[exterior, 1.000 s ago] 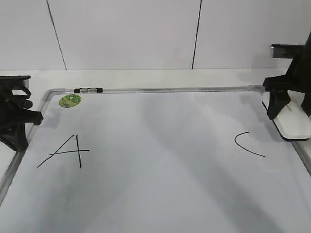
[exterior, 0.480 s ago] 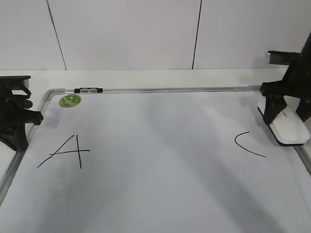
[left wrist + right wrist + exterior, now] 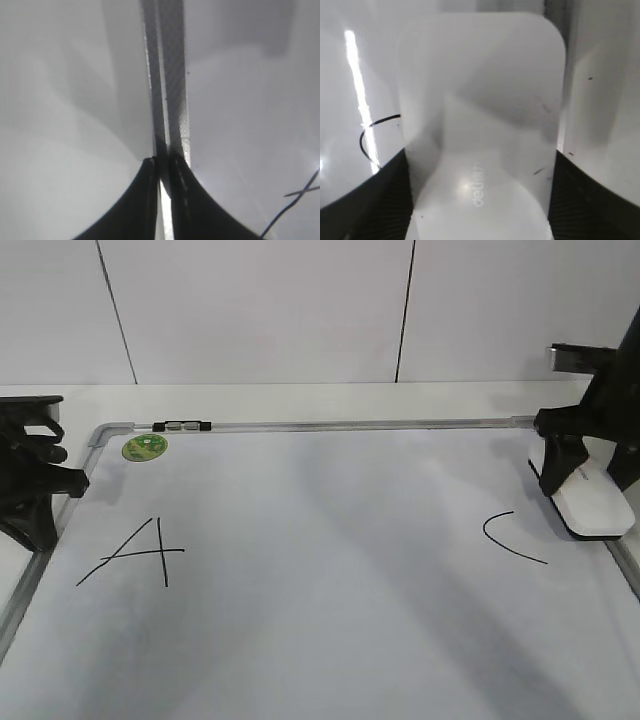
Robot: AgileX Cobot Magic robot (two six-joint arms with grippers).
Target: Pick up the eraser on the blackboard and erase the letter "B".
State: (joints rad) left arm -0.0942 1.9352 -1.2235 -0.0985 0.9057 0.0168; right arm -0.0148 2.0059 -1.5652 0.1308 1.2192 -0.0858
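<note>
The white eraser (image 3: 592, 508) lies at the right edge of the blackboard (image 3: 330, 580), just right of the letter "C" (image 3: 510, 537). My right gripper (image 3: 588, 480) is shut on the eraser, one finger on each long side. In the right wrist view the eraser (image 3: 480, 90) fills the space between the fingers of the right gripper (image 3: 480, 200). No letter "B" shows; the board between "A" (image 3: 140, 555) and "C" is blank. My left gripper (image 3: 40, 532) is shut and empty over the board's left frame (image 3: 167, 75).
A green sticker (image 3: 144, 447) sits in the board's back left corner, and a black-and-silver clip (image 3: 182, 425) is on the back frame. White wall panels stand behind the table. Strokes of the "A" (image 3: 300, 192) show in the left wrist view, and part of the "C" (image 3: 370, 135) in the right wrist view.
My right gripper has shifted slightly to the left, and the eraser has moved with it. The left arm has not moved.
</note>
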